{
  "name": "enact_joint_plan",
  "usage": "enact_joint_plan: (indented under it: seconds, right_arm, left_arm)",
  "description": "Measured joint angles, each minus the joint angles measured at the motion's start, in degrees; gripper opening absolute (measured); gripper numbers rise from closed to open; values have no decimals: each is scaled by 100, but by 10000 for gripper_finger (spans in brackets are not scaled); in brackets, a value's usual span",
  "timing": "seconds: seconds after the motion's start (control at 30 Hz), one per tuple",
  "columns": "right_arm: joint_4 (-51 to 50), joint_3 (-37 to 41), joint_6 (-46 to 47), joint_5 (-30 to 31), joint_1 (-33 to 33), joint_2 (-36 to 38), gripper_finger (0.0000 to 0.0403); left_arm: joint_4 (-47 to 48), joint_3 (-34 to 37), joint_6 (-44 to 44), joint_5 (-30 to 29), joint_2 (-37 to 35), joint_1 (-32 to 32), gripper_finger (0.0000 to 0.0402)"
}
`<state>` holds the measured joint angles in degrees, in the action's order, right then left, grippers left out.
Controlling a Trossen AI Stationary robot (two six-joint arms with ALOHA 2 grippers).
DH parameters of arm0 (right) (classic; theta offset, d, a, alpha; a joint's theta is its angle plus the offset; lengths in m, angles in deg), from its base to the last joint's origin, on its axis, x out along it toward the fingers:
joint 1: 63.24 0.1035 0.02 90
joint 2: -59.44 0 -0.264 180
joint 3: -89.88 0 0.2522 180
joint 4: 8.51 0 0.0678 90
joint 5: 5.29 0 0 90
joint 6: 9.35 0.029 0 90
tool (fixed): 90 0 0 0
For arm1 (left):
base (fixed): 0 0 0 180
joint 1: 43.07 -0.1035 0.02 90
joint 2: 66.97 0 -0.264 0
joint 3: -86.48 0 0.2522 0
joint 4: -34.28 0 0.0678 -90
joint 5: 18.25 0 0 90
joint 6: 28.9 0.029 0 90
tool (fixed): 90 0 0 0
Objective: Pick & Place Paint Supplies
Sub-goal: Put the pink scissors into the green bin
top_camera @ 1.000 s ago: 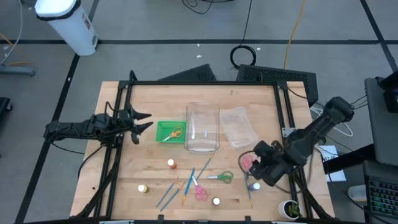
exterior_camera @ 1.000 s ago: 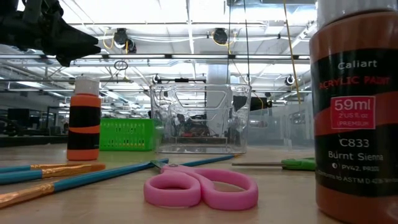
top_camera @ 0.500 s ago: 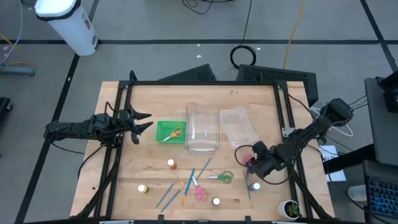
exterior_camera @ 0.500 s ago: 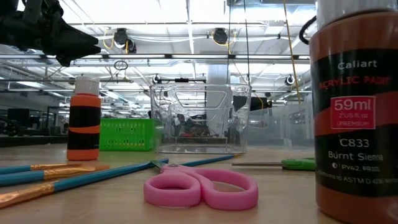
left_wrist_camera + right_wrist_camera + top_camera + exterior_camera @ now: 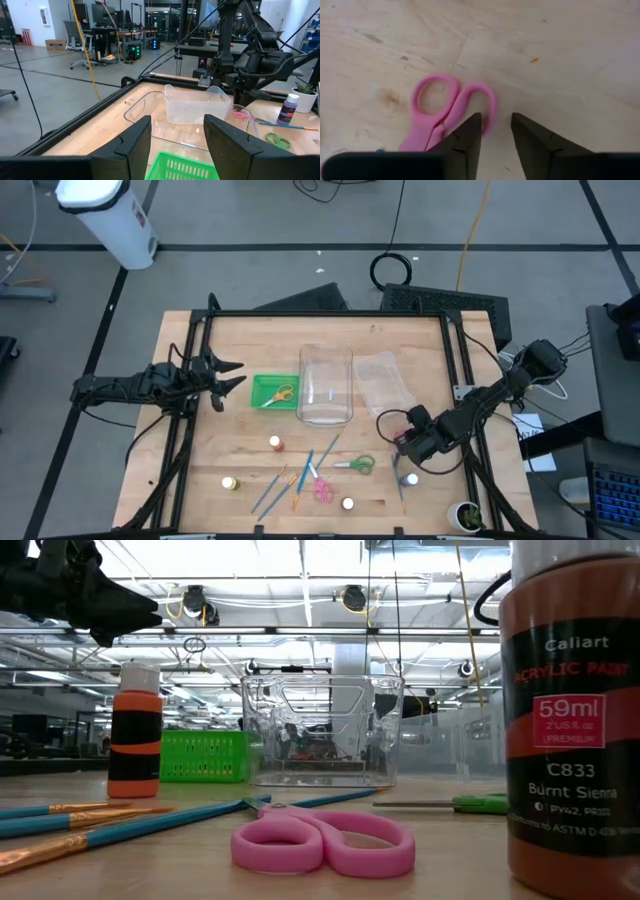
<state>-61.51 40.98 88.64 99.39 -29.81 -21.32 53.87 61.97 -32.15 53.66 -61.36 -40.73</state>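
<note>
My right gripper [image 5: 405, 444] [image 5: 495, 131] is closing and points down over a pair of pink scissors [image 5: 444, 114] [image 5: 397, 437] that lie flat on the table's right part. One fingertip stands at the edge of a handle loop. My left gripper [image 5: 229, 376] [image 5: 175, 134] waits open above the table, just left of the green basket [image 5: 270, 392], which holds orange scissors [image 5: 284, 393]. Near the table's front lie brushes [image 5: 298, 472], a second pair of pink scissors [image 5: 322, 489] [image 5: 322, 843], green scissors [image 5: 355, 465] and small paint bottles [image 5: 275, 443]. My right gripper comes from above, pointing down, with one fingertip [image 5: 470, 131] beside the pink scissors' handle loop [image 5: 489, 107]. The scissors lie flat on the wood. Whether the fingertip touches the loop I cannot tell.
A clear bin [image 5: 326, 385] stands mid-table with a second clear bin [image 5: 384, 385] to its right. A purple-labelled bottle [image 5: 411, 478] and a thin brush [image 5: 400, 492] lie just in front of my right gripper. A black frame [image 5: 300, 314] rims the table.
My right gripper has moved toward the table's left and slightly toward its far edge, coming over the pink scissors on the right. The left arm and the items on the table have stayed where they were.
</note>
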Motion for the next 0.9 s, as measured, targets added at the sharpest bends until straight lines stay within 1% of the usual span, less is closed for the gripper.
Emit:
enact_joint_plan:
  seconds: [0.23, 0.37, 0.53, 0.7, 0.8, 0.9]
  right_arm:
    - [-90, 2, 74, 2, 4, -349, 37]
    - [-92, 4, 54, 20, 4, -399, 9]
    - [-113, 7, 15, 88, 4, -217, 5]
    - [-38, -60, -253, 451, 76, 240, 2]
    - [-221, -149, -533, 1123, 64, 510, 1]
    - [28, -326, -872, 1434, 76, 810, 1]
  left_arm:
    - [0, -1, 0, 0, 0, 1, 186]
    - [0, -1, 0, 0, 0, 1, 186]
    - [0, -1, 0, 0, 1, 1, 186]
    - [0, -1, -1, 0, 0, 1, 186]
    - [0, -1, -2, 0, 0, 1, 187]
    - [0, -1, 0, 0, 0, 1, 186]
